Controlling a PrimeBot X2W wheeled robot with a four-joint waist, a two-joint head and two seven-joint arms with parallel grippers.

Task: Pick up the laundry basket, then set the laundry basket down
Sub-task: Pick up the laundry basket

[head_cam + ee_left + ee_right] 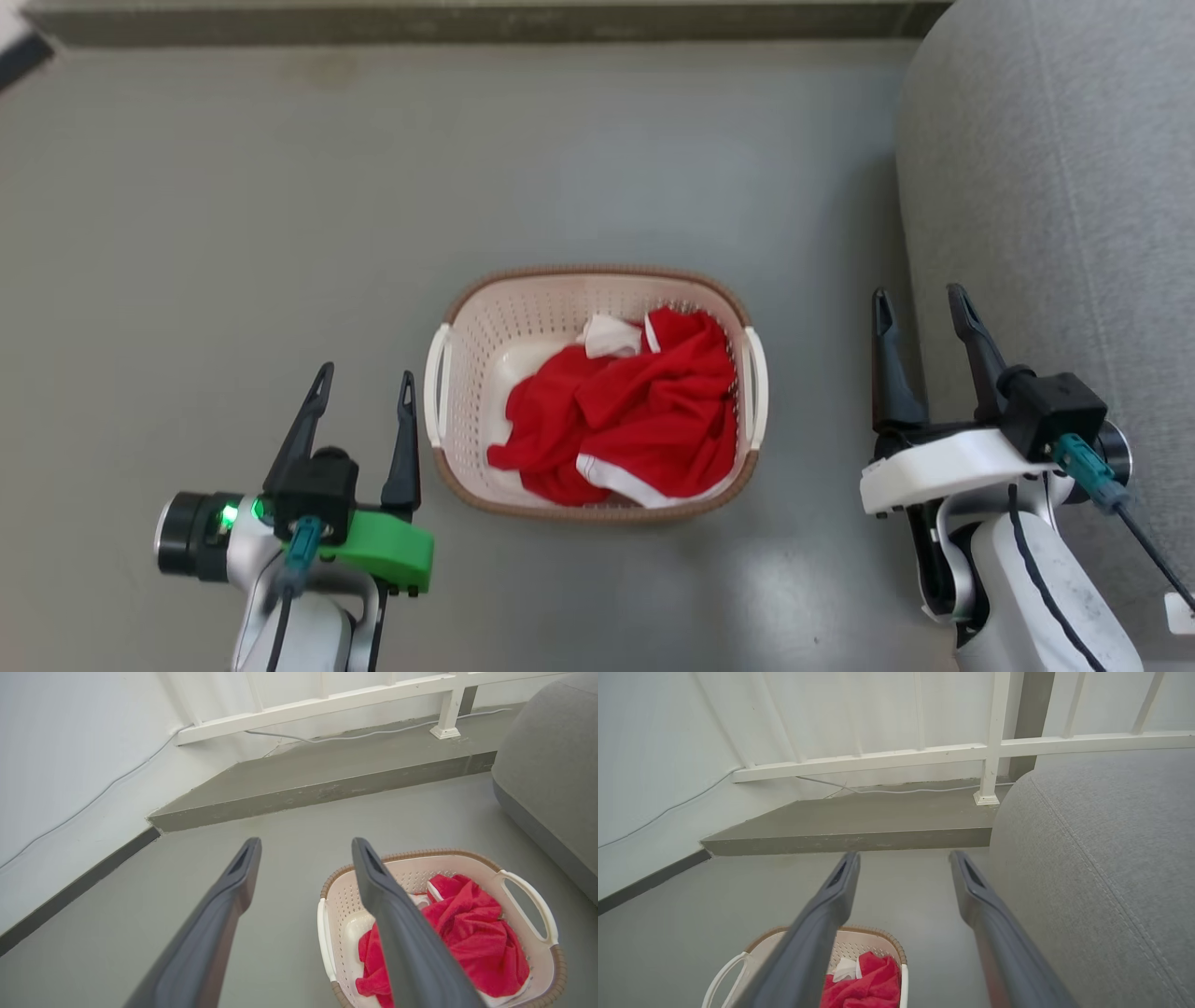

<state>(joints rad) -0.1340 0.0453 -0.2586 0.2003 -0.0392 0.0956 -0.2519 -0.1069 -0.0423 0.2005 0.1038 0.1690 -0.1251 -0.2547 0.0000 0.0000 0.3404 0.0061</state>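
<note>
Left gripper (366,373), right gripper (919,294): both released, empty. Laundry basket (523,322) sits between them. Move each inward onto the side handles (435,383), then lift level.

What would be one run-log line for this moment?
cream-white perforated plastic laundry basket: on grey floor, holding red cloth | left gripper: open, beside basket | right gripper: open, clear of basket

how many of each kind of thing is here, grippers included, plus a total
laundry basket: 1
red garment in it: 1
grey cushioned seat: 1
grippers: 2, left gripper and right gripper, both open
total: 5
</note>
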